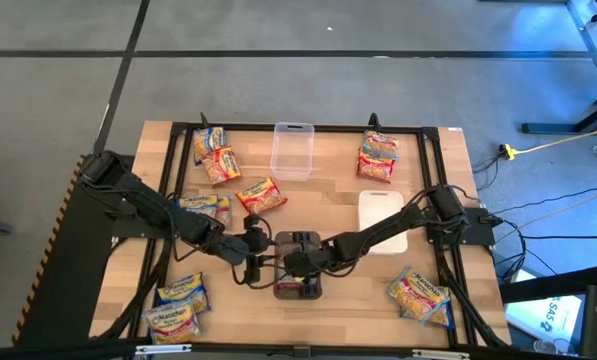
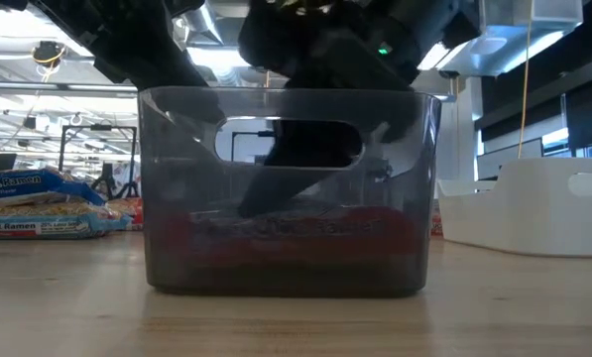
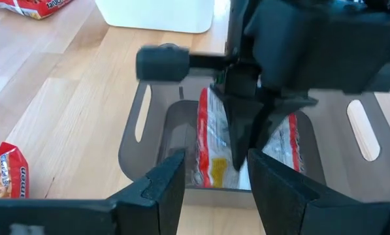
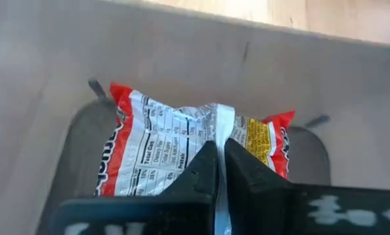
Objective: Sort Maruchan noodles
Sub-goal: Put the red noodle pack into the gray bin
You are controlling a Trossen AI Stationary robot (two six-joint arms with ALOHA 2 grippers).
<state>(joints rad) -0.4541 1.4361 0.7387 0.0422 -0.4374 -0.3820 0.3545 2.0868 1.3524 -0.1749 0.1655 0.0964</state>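
A grey bin (image 1: 298,275) stands near the table's front middle. Inside it lies a red Maruchan noodles packet (image 4: 155,150), back side up, showing red through the bin's wall (image 2: 296,228) in the low view. My right gripper (image 4: 219,163) reaches down into the bin and is shut on the packet. My left gripper (image 3: 214,189) stands open just left of the bin (image 3: 142,130), at its rim, with nothing between its fingers. My right gripper pinches the packet's raised back seam (image 4: 222,121) between its two fingers, about the middle of the packet. The fingers come slanting down from above and from the table's right. The packet sits low in the bin, its red ends spread to either side of the fingers.
A clear bin (image 1: 291,150) stands at the far middle and a white bin (image 1: 383,222) right of centre. Loose packets lie at the far left (image 1: 216,155), centre left (image 1: 261,195), near left (image 1: 178,305), far right (image 1: 378,157) and near right (image 1: 421,297).
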